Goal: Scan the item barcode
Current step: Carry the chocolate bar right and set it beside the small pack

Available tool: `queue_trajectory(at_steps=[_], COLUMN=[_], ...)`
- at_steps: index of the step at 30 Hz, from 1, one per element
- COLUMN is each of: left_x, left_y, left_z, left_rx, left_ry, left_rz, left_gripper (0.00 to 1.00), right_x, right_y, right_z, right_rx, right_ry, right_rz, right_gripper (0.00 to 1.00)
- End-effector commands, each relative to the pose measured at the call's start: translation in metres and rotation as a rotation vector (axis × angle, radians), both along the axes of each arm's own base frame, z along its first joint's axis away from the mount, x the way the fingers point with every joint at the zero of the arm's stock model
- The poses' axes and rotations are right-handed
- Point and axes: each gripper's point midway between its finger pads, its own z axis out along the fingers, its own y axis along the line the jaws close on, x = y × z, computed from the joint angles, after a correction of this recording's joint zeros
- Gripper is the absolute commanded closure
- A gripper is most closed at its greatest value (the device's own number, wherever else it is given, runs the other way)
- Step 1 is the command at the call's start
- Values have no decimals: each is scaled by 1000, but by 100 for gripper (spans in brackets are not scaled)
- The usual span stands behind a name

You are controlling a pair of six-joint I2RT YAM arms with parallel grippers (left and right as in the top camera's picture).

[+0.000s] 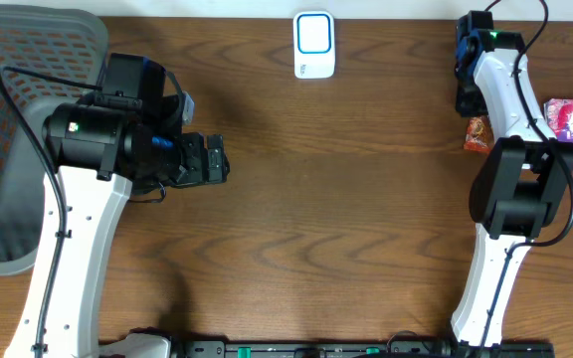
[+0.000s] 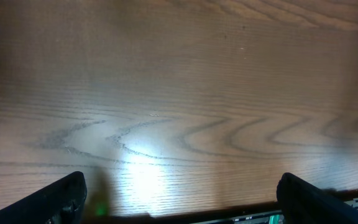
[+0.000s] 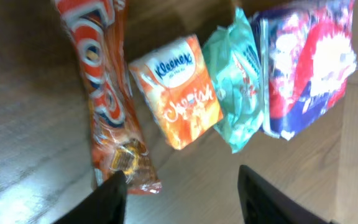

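Left pincer (image 2: 188, 208): spread wide, held nothing, over counter (image 2: 179, 93) | right pincer (image 3: 182, 199): parted, held nothing, hung by end of orange snack packet (image 3: 107, 93) | packet: lay flat near counter's right edge, beside tissue pack (image 3: 179, 90) | white scanner (image 1: 314, 45): sat at far edge

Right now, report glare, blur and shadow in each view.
Overhead: sharp, evenly lit, soft shadows on the table near the left arm. Left wrist: a bright glare patch on the wood, far grain soft. Right wrist: slightly blurred throughout, worst on the red-and-blue packet.
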Motion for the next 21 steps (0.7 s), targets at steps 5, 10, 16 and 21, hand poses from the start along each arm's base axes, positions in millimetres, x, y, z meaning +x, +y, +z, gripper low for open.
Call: queue_trajectory(at_steps=[5, 10, 16, 21], left_x=[-1, -1, -1, -1], left_y=[0, 0, 0, 0], left_z=[-2, -2, -2, -2], left_rx=[6, 6, 6, 6], left_ry=[10, 10, 10, 10], left_rz=[3, 3, 3, 3], left_gripper=[2, 2, 2, 2], right_x=[-1, -14, -62, -104], right_y=[44, 108, 151, 165], right_z=[77, 137, 199, 214], right_rx=[154, 412, 477, 455], right_ry=[-214, -335, -394, -370], right_rz=[-4, 111, 202, 251], right_gripper=[42, 22, 1, 1])
